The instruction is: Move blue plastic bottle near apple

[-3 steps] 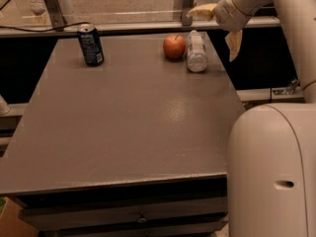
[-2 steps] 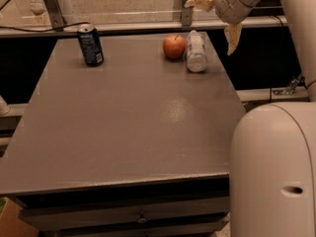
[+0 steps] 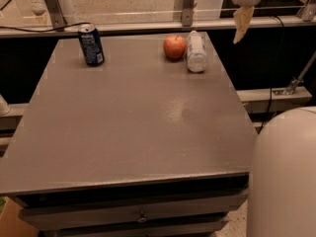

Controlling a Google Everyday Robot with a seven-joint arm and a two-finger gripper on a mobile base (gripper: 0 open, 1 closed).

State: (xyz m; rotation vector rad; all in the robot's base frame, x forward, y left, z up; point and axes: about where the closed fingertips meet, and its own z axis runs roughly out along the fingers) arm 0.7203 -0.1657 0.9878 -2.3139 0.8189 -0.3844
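The blue plastic bottle (image 3: 196, 52), clear with a white cap and white label, lies on its side near the far right edge of the grey table (image 3: 133, 117). The red-orange apple (image 3: 174, 46) sits right beside it on its left, very close or touching. My gripper (image 3: 224, 9) hangs above and to the right of the bottle, at the top edge of the camera view, well clear of it. It is open and empty. One pale finger (image 3: 241, 23) points down; the other is mostly cut off by the top edge.
A dark blue soda can (image 3: 91, 44) stands upright at the far left of the table. A metal rail and glass panel (image 3: 187, 4) run behind the table. My white robot body (image 3: 284, 177) fills the lower right. Drawers (image 3: 140, 216) sit below the front edge.
My gripper has risen and drawn up and away from the bottle towards the top of the view. The bottle, apple and can have not moved.
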